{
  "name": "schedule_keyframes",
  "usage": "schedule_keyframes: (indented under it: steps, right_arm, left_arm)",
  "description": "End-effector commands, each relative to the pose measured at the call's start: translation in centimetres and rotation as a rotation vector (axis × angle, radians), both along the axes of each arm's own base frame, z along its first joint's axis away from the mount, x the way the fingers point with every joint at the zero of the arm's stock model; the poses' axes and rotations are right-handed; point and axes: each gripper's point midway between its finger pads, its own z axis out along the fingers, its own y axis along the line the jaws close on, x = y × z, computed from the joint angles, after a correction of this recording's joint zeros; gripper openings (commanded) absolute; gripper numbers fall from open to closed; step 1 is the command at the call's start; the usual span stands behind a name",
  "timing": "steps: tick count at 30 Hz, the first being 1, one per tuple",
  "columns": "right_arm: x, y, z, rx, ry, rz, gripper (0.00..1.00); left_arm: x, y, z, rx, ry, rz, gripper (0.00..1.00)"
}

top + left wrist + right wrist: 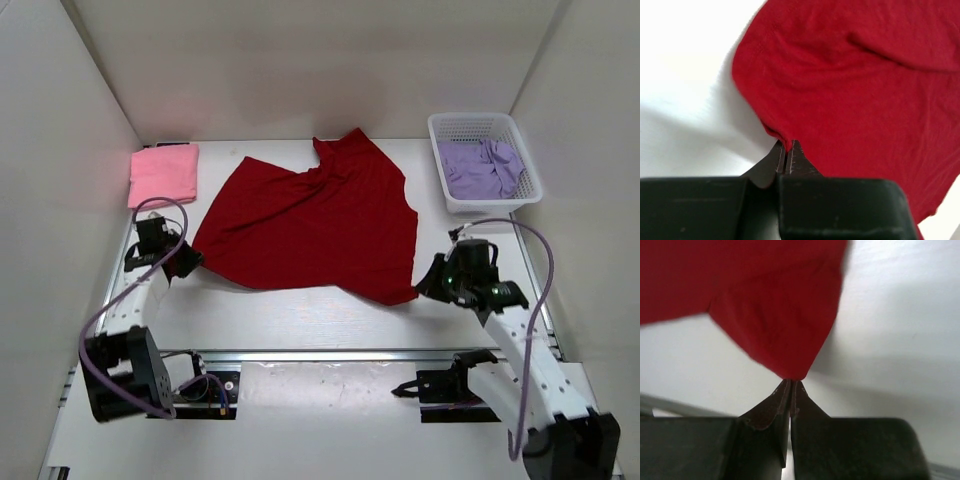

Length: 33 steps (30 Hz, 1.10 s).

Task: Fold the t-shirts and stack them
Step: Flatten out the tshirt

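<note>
We're pinching the dark red t-shirt (310, 220) by its two near corners, L gripper (187, 263) & R gripper (424, 284) both clamping cloth, shirt spreading out ahead of & btwn them, pink t-shirt (163, 172) lying folded beyond the L gripper.

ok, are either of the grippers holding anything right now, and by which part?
Both hold the dark red cloth t-shirt. The left gripper is shut on its near-left corner, and the right gripper is shut on its near-right corner.
</note>
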Motion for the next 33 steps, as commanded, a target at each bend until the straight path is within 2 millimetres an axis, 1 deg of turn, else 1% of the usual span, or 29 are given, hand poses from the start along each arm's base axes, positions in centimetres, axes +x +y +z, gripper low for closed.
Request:
schedule_keyframes:
  steps: [1,3,4,5,6,7,8,9,10,11,12,13,14,15,16,17,18,19,21,22,24,25,27,28,29,30,32,33]
  right_arm:
    - [6.4,-0.9,3.7,0.026,-0.16,-0.02,0.0]
    - [9.3,-1.7,4.9,0.013,-0.2,-0.059,0.0]
    - [10.7,-1.7,5.0,-0.008,-0.2,-0.062,0.0]
    - [12.2,-1.6,6.2,-0.016,-0.236,-0.074,0.0]
    - [13.1,-1.6,5.3,-0.029,-0.2,-0.072,0.0]
    - [14.5,-1.5,5.4,-0.027,-0.197,-0.074,0.0]
    - [15.9,-1.3,6.4,-0.019,-0.233,-0.078,0.01]
    - [17.1,-1.4,5.4,-0.018,-0.208,-0.083,0.0]
    - [18.5,-1.1,5.4,-0.005,-0.208,-0.08,0.0]
    - [19.9,-1.3,5.3,-0.013,-0.207,-0.088,0.0]
    - [20.7,-1.3,5.3,-0.019,-0.215,-0.089,0.0]
    - [21.8,-1.2,5.2,-0.015,-0.211,-0.088,0.0]
    - [23.0,-1.1,5.0,-0.015,-0.209,-0.088,0.0]
    - [23.7,-1.5,5.3,-0.007,-0.217,-0.096,0.0]
    - [24.9,-1.5,5.2,-0.001,-0.218,-0.099,0.0]
    - [25.9,-1.4,5.4,-0.01,-0.23,-0.091,0.0]
    - [26.4,-1.1,5.3,-0.014,-0.233,-0.082,0.0]
    - [27.2,-0.9,5.2,-0.014,-0.233,-0.079,0.0]
    - [29.6,-1.0,5.0,-0.033,-0.236,-0.079,0.0]
    - [29.9,-1.1,4.9,-0.034,-0.231,-0.078,0.0]
    - [31.5,-1.3,4.5,-0.037,-0.227,-0.076,0.0]
    - [31.6,-1.3,4.3,-0.034,-0.214,-0.074,0.0]
    - [32.5,-1.3,3.7,-0.03,-0.213,-0.073,0.0]
    - [33.2,-1.8,3.9,-0.034,-0.226,-0.076,0.0]
    - [33.7,-1.8,3.5,-0.035,-0.222,-0.079,0.0]
    - [33.9,-1.9,3.2,-0.039,-0.215,-0.078,0.0]
    - [34.5,-1.7,2.8,-0.028,-0.207,-0.074,0.0]
    - [34.8,-2.1,2.4,-0.03,-0.202,-0.078,0.0]
  left_arm:
    - [3.6,-0.4,2.1,-0.056,-0.091,0.036,0.0]
    - [5.0,-0.5,2.3,-0.064,-0.101,0.057,0.0]
    - [6.0,-0.5,2.6,-0.075,-0.107,0.063,0.0]
    - [6.8,-0.4,2.6,-0.07,-0.106,0.07,0.0]
    - [7.1,-0.3,2.4,-0.085,-0.097,0.081,0.0]
    - [7.8,0.0,2.2,-0.103,-0.098,0.094,0.0]
    - [8.2,0.0,1.6,-0.12,-0.088,0.089,0.0]
    - [8.6,0.2,1.6,-0.141,-0.092,0.099,0.0]
    - [9.0,0.4,1.2,-0.146,-0.082,0.101,0.0]
    - [9.3,0.5,0.9,-0.146,-0.073,0.107,0.0]
    - [9.3,0.6,0.3,-0.141,-0.055,0.114,0.0]
    - [9.8,0.7,0.7,-0.144,-0.073,0.114,0.0]
    - [9.9,0.8,0.4,-0.152,-0.071,0.125,0.0]
    - [10.0,1.1,0.3,-0.153,-0.074,0.132,0.0]
    - [10.3,1.4,0.4,-0.151,-0.08,0.145,0.0]
    - [10.7,1.5,0.2,-0.158,-0.076,0.151,0.0]
    - [10.7,1.8,-0.4,-0.154,-0.058,0.157,0.0]
    - [11.1,1.7,0.1,-0.161,-0.073,0.154,0.0]
    - [11.5,2.0,-0.7,-0.167,-0.055,0.167,0.0]
    - [11.7,1.8,-0.8,-0.174,-0.058,0.165,0.0]
    - [12.1,1.8,-0.9,-0.174,-0.058,0.162,0.0]
    - [12.3,2.2,-0.9,-0.166,-0.062,0.176,0.0]
    - [12.8,2.5,-0.6,-0.154,-0.073,0.188,0.0]
    - [12.7,3.0,-1.1,-0.155,-0.062,0.202,0.0]
    - [13.1,2.8,-1.0,-0.158,-0.069,0.196,0.0]
    - [12.9,3.1,-1.5,-0.162,-0.054,0.203,0.0]
    - [13.5,2.8,-1.9,-0.189,-0.06,0.194,0.0]
    - [13.6,2.9,-2.0,-0.199,-0.06,0.195,0.0]
